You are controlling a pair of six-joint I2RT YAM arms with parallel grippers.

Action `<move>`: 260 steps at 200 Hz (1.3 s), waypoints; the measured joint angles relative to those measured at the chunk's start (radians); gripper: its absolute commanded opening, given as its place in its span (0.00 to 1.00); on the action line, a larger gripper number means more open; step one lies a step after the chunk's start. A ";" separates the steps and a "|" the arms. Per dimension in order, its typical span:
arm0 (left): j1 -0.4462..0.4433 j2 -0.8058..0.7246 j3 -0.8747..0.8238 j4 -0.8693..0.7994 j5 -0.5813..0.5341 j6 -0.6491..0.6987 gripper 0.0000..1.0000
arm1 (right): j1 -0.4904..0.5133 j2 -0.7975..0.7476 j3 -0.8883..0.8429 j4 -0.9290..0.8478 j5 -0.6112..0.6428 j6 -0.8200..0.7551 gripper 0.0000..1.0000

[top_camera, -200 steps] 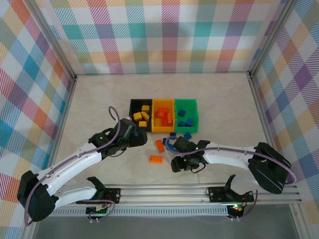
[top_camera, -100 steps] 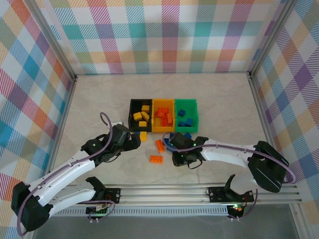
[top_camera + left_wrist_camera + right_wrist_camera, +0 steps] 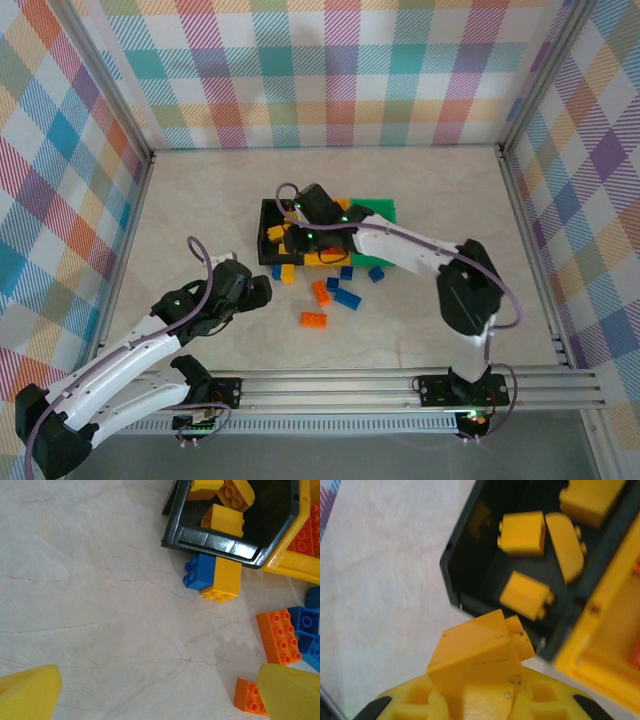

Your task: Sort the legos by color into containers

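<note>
**Lego sorting, arm bases outward.**
Nearest, the left gripper (image 3: 157, 675) hovers above the table (image 3: 200, 200), fingers wide apart; loose legos (image 3: 313, 320) lie just before the containers (image 3: 392, 206); the right gripper (image 3: 485, 630), fingers closed on a yellow brick, hangs over the black bin (image 3: 470, 565), which holds yellow bricks (image 3: 521, 532).

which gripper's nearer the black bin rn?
Right. The right gripper hangs over the black bin's near end, fingers shut on a yellow brick. The left gripper sits open over the table, short of it.
</note>
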 measured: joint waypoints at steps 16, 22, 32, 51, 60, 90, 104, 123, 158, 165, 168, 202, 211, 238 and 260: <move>0.000 0.000 -0.007 0.000 0.012 0.000 1.00 | -0.021 0.097 0.106 -0.008 -0.017 0.000 0.30; 0.000 0.000 -0.010 0.000 0.018 0.001 1.00 | -0.028 0.130 0.144 -0.010 -0.022 0.000 0.36; 0.000 0.000 -0.013 0.000 0.027 0.002 1.00 | -0.037 0.172 0.195 -0.020 -0.029 -0.006 0.46; 0.000 0.003 -0.013 0.002 0.047 0.011 1.00 | -0.051 0.220 0.256 -0.026 -0.040 -0.002 0.61; 0.000 0.006 -0.013 0.003 0.055 0.016 1.00 | -0.058 0.222 0.261 -0.026 -0.042 0.000 0.64; 0.000 0.048 -0.013 0.026 0.106 0.039 1.00 | -0.065 0.183 0.219 -0.004 -0.038 0.009 0.69; -0.008 0.089 -0.013 0.058 0.139 0.049 1.00 | -0.066 0.108 0.126 0.013 -0.031 0.011 0.70; -0.040 0.176 -0.005 0.100 0.168 0.065 0.99 | -0.069 -0.039 -0.031 0.035 -0.011 0.018 0.70; -0.140 0.394 0.057 0.204 0.193 0.079 0.91 | -0.094 -0.333 -0.313 0.093 0.029 0.058 0.71; -0.156 0.441 0.076 0.226 0.195 0.081 0.91 | -0.105 -0.385 -0.365 0.102 0.036 0.066 0.71; -0.162 0.459 0.084 0.235 0.196 0.083 0.90 | -0.108 -0.404 -0.386 0.105 0.037 0.069 0.71; -0.213 0.676 0.201 0.309 0.167 0.100 0.83 | -0.156 -0.588 -0.575 0.107 0.071 0.108 0.72; -0.216 0.717 0.222 0.323 0.151 0.103 0.83 | -0.162 -0.624 -0.605 0.102 0.080 0.114 0.72; -0.216 0.806 0.259 0.333 0.115 0.121 0.82 | -0.167 -0.703 -0.649 0.089 0.094 0.122 0.73; -0.216 0.848 0.285 0.355 0.100 0.126 0.78 | -0.174 -0.746 -0.672 0.090 0.098 0.129 0.73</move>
